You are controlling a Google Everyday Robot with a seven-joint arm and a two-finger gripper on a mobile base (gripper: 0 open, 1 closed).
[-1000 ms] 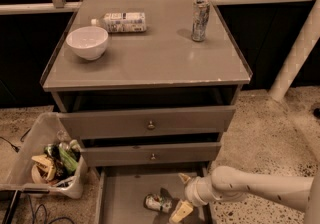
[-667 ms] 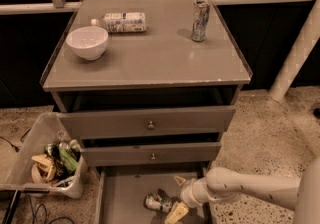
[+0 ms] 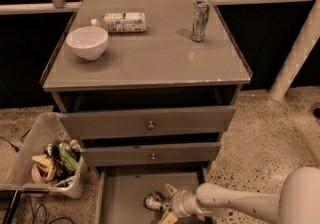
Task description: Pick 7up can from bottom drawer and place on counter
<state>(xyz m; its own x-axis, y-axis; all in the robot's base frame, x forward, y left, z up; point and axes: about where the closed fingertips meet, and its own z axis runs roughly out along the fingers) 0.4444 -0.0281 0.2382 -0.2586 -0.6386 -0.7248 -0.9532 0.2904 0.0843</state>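
The 7up can (image 3: 152, 201) lies on its side on the floor of the open bottom drawer (image 3: 122, 195), near the front. My gripper (image 3: 169, 203) is low in the drawer, just right of the can. It is open, with one yellowish fingertip (image 3: 171, 188) behind the can's right end and the other at the bottom edge of the view. The can still rests on the drawer floor. The counter (image 3: 150, 53) is the grey top of the cabinet, above.
On the counter stand a white bowl (image 3: 87, 42), a plastic bottle lying on its side (image 3: 120, 22) and a tall slim silver can (image 3: 200, 20). The two knobbed drawers (image 3: 150, 125) are slightly ajar. A clear bin of trash (image 3: 47, 160) sits on the floor at left.
My gripper has moved left across the drawer towards the can, and its fingertips now flank the can's right end. The can has not moved.
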